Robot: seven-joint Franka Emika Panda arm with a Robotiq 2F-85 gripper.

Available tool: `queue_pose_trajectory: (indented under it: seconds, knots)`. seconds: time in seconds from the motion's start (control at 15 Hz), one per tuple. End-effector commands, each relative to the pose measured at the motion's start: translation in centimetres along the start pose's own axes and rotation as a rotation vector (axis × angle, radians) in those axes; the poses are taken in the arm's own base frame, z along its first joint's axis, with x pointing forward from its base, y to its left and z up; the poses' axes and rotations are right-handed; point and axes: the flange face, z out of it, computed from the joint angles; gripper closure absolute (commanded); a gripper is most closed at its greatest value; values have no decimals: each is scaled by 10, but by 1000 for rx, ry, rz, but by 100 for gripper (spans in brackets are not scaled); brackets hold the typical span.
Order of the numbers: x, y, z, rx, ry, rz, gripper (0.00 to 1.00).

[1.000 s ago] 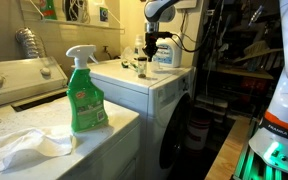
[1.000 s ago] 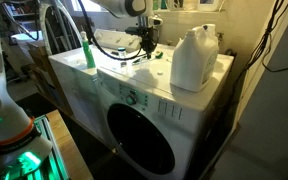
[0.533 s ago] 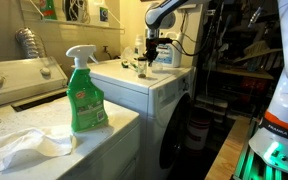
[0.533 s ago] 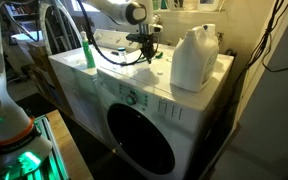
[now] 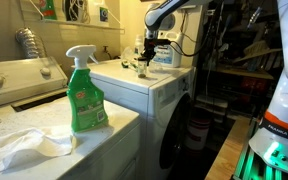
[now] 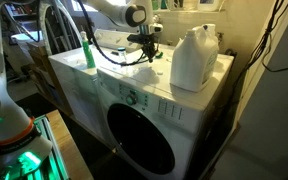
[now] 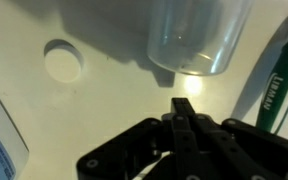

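My gripper (image 7: 184, 106) is shut with its two black fingers pressed together and nothing between them. It hangs just above the white top of a washing machine (image 6: 104, 82), seen in both exterior views (image 5: 147, 56) (image 6: 146, 50). Right ahead of the fingertips in the wrist view stands a clear plastic cup (image 7: 190, 36). A white round cap (image 7: 64, 62) lies on the top to the cup's left. A green marker-like thing (image 7: 275, 85) lies at the right edge. The gripper touches none of these.
A big white jug (image 6: 195, 58) stands on the washer near the gripper, also in an exterior view (image 5: 166, 54). A green spray bottle (image 6: 88, 55) stands beyond the washer's far end. On a second laundry machine are this green spray bottle (image 5: 84, 92) and a white cloth (image 5: 24, 148).
The gripper has come down a little towards the washer top and stayed shut. Nothing on the washer has moved.
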Motion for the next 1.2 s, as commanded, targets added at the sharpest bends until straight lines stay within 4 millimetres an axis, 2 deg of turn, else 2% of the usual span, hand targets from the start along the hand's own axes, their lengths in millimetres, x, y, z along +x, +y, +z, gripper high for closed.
queue_pose_trajectory:
  seconds: [0.0,0.07,0.2,0.27,0.53,0.8,0.87,1.07,1.13]
  knots:
    - [-7,-12,-26,23,6,-43,98]
    - [-9,-16,-35,15,10,-52,75]
    - [-12,-20,-56,-8,18,-77,70]
    - [-14,-21,-65,-14,15,-91,64]
    - [-42,-28,-97,8,-108,-251,33]
    - [-71,-27,-115,22,-222,-449,5]
    - [-76,-24,-116,11,-232,-504,0]
    - [-90,-16,-115,-15,-236,-671,0]
    - [-70,-24,-118,2,-226,-579,0]
